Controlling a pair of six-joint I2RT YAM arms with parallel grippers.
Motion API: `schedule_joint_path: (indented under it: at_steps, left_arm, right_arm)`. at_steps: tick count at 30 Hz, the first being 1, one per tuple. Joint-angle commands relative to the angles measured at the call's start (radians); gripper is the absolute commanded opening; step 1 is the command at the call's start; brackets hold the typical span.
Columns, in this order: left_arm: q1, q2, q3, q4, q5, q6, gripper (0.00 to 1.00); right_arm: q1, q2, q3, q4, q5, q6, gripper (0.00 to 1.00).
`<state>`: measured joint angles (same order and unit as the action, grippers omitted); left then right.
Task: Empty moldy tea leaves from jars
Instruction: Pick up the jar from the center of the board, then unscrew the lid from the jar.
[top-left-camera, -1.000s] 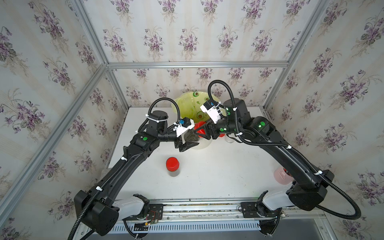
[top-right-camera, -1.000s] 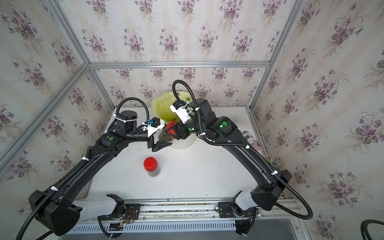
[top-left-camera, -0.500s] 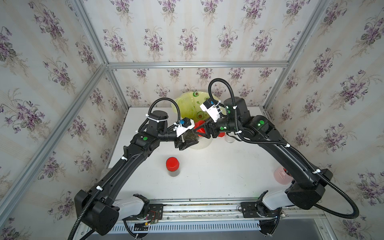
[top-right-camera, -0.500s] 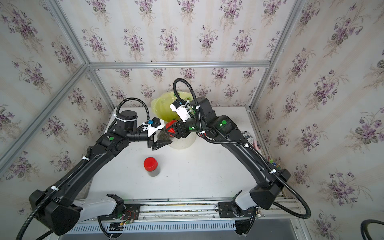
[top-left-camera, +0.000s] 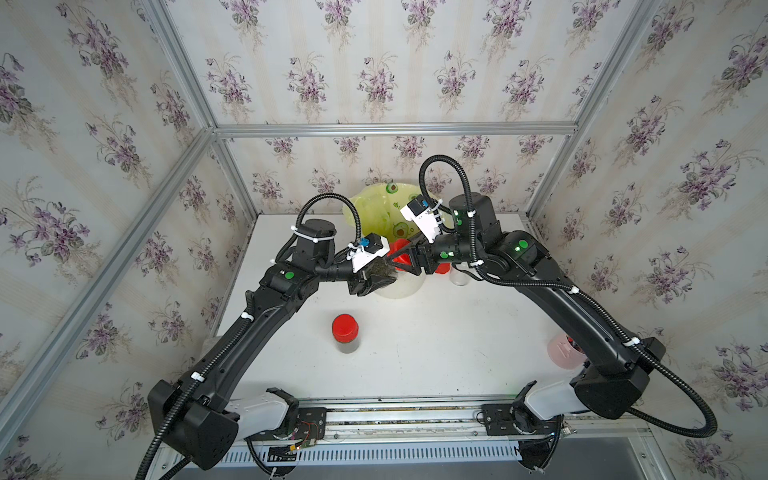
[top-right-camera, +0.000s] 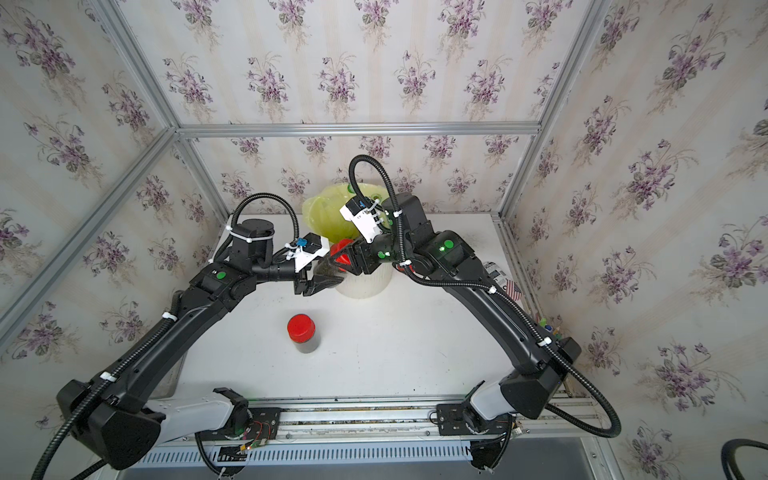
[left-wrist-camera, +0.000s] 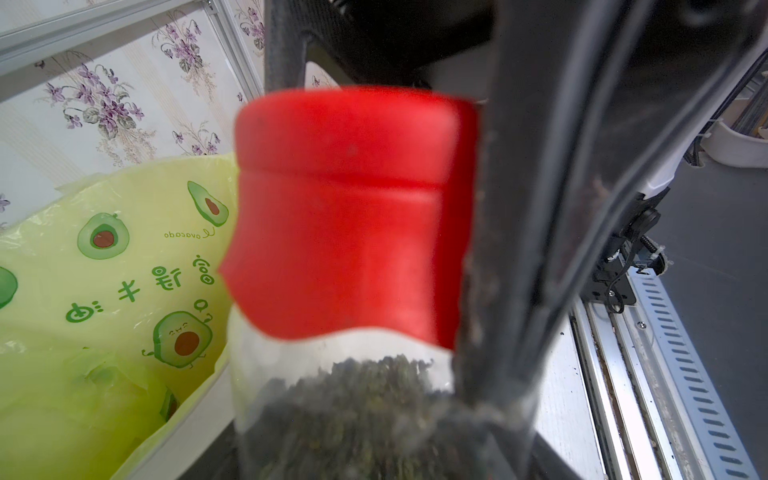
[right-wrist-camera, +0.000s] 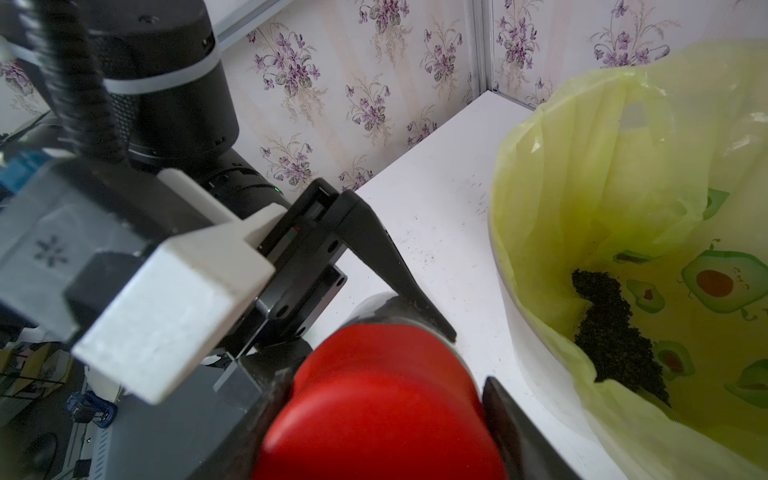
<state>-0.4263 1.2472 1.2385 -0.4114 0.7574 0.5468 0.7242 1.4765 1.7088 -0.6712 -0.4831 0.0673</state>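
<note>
Mid-frame in both top views the jar (top-left-camera: 386, 269) is mostly hidden: the left tool (top-left-camera: 380, 280) pinches its body, the right tool (top-left-camera: 398, 262) its lid (top-left-camera: 400, 252). Only the right wrist view shows tea (right-wrist-camera: 611, 332) lying in the bin (right-wrist-camera: 540, 174).

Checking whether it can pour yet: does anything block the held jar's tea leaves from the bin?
Yes: the red lid, gripped by the right gripper, closes the jar. The bin itself is open.
</note>
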Motion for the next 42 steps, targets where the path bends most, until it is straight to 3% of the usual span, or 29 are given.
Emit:
schedule_joint_path:
  at_steps: [1,4,10,14,29,42]
  left_arm:
    - [-0.002,0.0,0.007,0.0,0.011,0.008,0.71]
    - [-0.002,0.0,0.0,0.001,0.018,0.016,0.72]
    - [-0.002,-0.003,-0.005,0.0,0.016,0.024,0.73]
    - [-0.002,0.0,-0.008,0.0,0.02,0.029,0.73]
    - [-0.002,-0.002,-0.01,0.0,0.023,0.036,0.72]
    - [-0.002,-0.006,-0.009,0.0,0.022,0.038,0.72]
  right_arm:
    - [-0.002,0.001,0.001,0.038,0.0,-0.018,0.35]
    - [-0.004,0.001,-0.002,0.037,0.006,-0.02,0.43]
    - [-0.017,-0.004,0.0,0.039,0.009,-0.024,0.68]
    - [-0.023,-0.005,0.005,0.037,0.005,-0.027,0.75]
    - [-0.029,-0.037,0.002,0.018,0.01,-0.038,0.87]
    - [-0.032,-0.053,-0.031,-0.006,0.005,-0.029,0.8]
